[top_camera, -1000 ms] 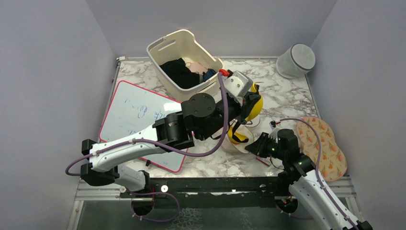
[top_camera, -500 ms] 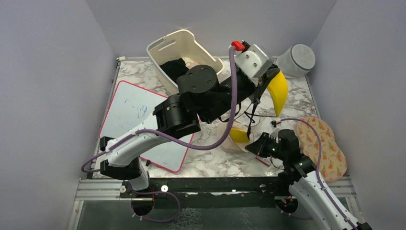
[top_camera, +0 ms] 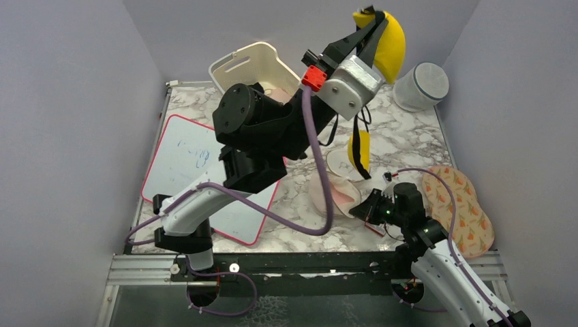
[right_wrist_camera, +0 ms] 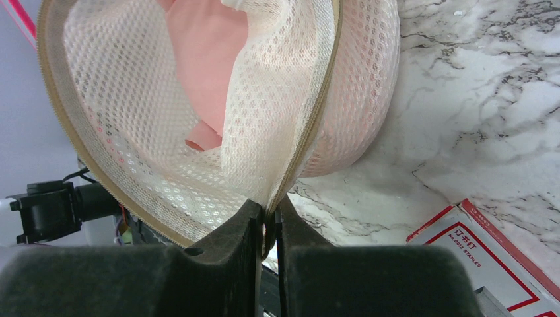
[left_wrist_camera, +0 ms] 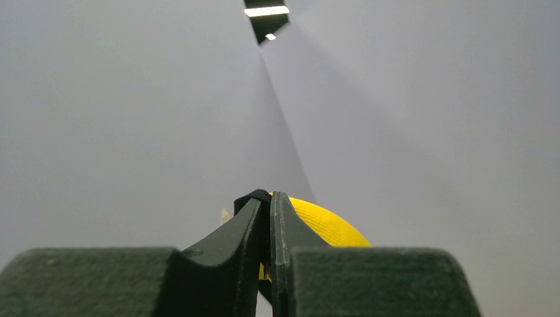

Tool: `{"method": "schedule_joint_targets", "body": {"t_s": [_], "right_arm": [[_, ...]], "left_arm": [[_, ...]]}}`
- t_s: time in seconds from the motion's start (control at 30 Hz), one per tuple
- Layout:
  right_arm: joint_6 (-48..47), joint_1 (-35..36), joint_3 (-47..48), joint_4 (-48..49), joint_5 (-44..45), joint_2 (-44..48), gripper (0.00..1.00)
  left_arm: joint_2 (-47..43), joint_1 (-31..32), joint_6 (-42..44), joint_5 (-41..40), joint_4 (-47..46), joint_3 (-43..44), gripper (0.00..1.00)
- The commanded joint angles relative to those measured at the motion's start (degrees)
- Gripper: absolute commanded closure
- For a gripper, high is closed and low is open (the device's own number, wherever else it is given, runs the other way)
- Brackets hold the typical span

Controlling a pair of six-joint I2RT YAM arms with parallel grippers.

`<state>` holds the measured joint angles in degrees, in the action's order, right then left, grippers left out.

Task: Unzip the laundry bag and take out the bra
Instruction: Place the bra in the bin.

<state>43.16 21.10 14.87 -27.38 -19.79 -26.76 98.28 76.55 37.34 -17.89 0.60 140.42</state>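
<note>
Left tool (left_wrist_camera: 270, 206) clamped on yellow bra (top_camera: 392, 44), held high at the far side; we judged this was to draw it clear. Right tool (right_wrist_camera: 266, 216) pinched laundry bag (top_camera: 339, 192), near right on surface (top_camera: 409, 136), anchoring it open.

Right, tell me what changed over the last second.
The left gripper, shut on the yellow bra, rose high toward the back wall, hauling the bra up from the laundry bag. The right gripper stayed clamped on the bag's zipper edge; basket, whiteboard unmoved.
</note>
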Motion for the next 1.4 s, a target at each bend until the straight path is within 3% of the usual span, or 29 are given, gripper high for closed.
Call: {"method": "schedule_joint_targets", "body": {"t_s": [0.0, 0.07, 0.2, 0.5, 0.6, 1.0, 1.2, 1.37], "right_arm": [[-1.1, 0.0, 2.2, -0.5, 0.5, -0.8, 0.9], [-1.0, -0.1, 2.2, -0.6, 0.8, -0.5, 0.9], [-0.8, -0.1, 2.3, -0.3, 0.7, -0.5, 0.9], [-1.4, -0.1, 2.2, 0.9, 0.1, -3.0, 0.9], [-1.5, 0.0, 2.3, 1.0, 0.1, -3.1, 0.9], [-1.7, 0.0, 2.1, 1.8, -0.6, -2.3, 0.9], [-2.2, 0.0, 2.0, 2.1, -1.5, -2.1, 0.9], [-2.3, 0.0, 1.8, 2.5, -1.9, -2.1, 0.9]], "left_arm": [[9.4, -6.3, 14.7, -0.2, -10.1, 9.7, 1.0], [11.8, -14.6, 7.8, 2.4, -9.3, 13.7, 1.0], [9.4, -28.6, -2.5, 6.5, -14.6, 4.9, 1.0], [11.6, -46.9, -18.4, 13.1, -12.1, 5.1, 1.0], [11.2, -49.6, -20.8, 13.2, -11.6, 2.5, 1.0], [3.9, -52.1, -29.6, 12.3, -18.7, -35.1, 1.0], [3.4, -52.5, -31.4, 13.8, -13.6, -37.4, 1.0], [3.6, -52.4, -30.4, 17.1, -7.8, -28.5, 1.0]]}}
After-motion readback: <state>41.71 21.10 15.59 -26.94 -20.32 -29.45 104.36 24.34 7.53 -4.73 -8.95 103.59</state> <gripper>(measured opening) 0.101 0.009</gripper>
